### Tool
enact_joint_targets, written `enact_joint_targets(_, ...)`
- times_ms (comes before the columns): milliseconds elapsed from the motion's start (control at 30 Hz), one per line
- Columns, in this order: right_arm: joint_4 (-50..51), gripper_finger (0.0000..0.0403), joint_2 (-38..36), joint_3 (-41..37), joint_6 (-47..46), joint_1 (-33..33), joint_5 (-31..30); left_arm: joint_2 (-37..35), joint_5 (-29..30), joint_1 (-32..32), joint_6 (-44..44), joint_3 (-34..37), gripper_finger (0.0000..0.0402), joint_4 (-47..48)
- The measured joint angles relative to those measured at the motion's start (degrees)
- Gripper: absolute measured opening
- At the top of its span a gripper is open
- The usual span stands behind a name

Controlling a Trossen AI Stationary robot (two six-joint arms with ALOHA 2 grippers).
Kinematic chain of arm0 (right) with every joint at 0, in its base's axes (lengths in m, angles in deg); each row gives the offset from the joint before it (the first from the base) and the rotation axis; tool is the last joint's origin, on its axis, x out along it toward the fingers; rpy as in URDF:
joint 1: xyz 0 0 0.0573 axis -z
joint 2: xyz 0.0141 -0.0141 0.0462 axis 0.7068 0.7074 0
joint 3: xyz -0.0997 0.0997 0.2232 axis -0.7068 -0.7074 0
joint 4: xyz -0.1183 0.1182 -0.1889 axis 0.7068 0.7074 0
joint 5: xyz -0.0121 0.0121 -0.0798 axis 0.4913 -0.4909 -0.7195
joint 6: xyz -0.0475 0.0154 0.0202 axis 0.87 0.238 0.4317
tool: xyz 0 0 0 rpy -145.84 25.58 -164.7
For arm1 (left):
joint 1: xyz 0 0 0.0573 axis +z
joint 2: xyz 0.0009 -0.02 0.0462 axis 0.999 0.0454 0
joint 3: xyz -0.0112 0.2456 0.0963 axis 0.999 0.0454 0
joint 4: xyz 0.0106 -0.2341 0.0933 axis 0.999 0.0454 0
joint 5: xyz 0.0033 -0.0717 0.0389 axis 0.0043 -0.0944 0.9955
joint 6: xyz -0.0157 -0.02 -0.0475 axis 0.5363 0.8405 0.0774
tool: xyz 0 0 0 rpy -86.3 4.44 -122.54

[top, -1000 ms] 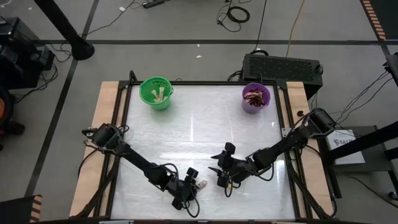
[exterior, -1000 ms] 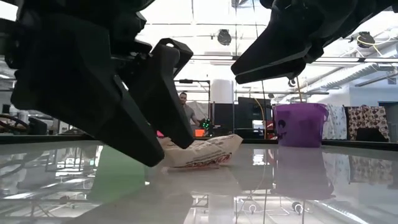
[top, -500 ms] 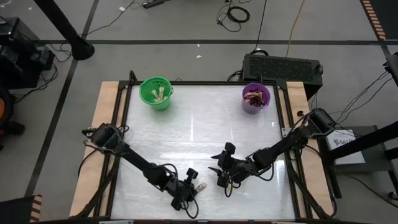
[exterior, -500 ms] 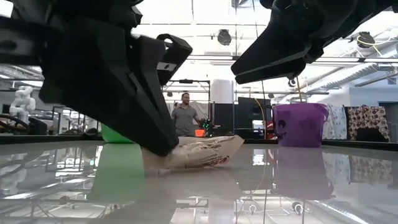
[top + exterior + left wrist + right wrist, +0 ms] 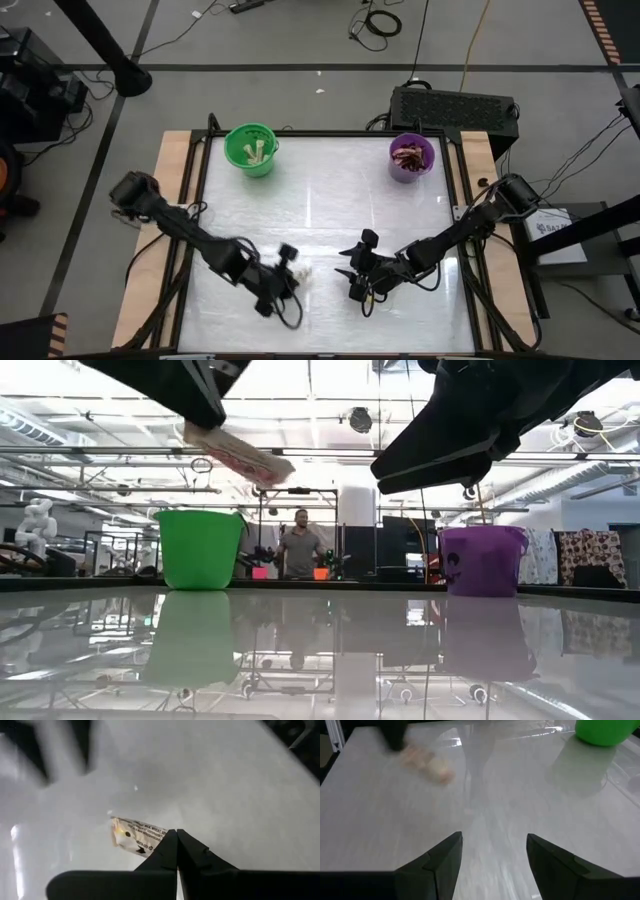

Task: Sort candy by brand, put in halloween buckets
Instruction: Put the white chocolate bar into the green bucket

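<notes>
A pale tan candy piece (image 5: 136, 836) hangs in the air above the near middle of the table, and my left gripper (image 5: 176, 838) is shut on it. From overhead, the piece (image 5: 301, 272) shows just right of that gripper (image 5: 288, 262). My right gripper (image 5: 357, 277) hovers open to the right of it with nothing between its fingers. The green bucket (image 5: 251, 148) at the far left holds pale pieces. The purple bucket (image 5: 411, 157) at the far right holds dark red ones. My left gripper pinches one end of the wrapper (image 5: 159, 838) between its two fingertips. The fingers slant down from above. The rest of the piece (image 5: 240, 457) sticks out past the fingertips, tilted, lifted well clear of the table.
The white tabletop (image 5: 320, 215) lies bare between the grippers and the buckets. It has a dark frame and wooden side strips (image 5: 168, 200). A black box (image 5: 455, 108) sits behind the far right edge. A person (image 5: 297, 546) stands in the room far beyond the table.
My left gripper has shut on the pale candy piece lying on the table. It has then risen and moved toward the far edge, slightly left. The piece has been lifted clear of the table.
</notes>
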Motion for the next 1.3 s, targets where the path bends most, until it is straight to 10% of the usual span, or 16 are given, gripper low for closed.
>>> enact_joint_targets(200, 0.28, 0.0212, 0.00, 0.00, 0.05, 0.00, 0.00, -13.36, 5.10, 2.51, 6.12, 7.86, 0.0001, 8.56)
enact_joint_targets(333, -0.07, 0.0212, 0.00, 0.00, 0.26, 0.11, -0.62, -25.41, 19.07, 7.65, 9.31, 12.71, 0.0001, 17.71)
enact_joint_targets(600, -0.34, 0.0212, 0.00, 0.00, 0.36, 2.53, -6.91, -45.11, 24.60, 31.09, 7.81, 17.56, 0.0000, 21.37)
enact_joint_targets(1067, -0.52, 0.0212, 0.00, 0.00, 0.15, 4.52, -7.37, -38.99, -9.88, 67.77, -0.99, 17.81, 0.0000, 8.79)
enact_joint_targets(1300, -0.19, 0.0212, 0.02, 0.00, 0.02, 4.21, -5.15, -32.61, -10.64, 71.54, 1.83, 17.81, 0.0017, 8.10)
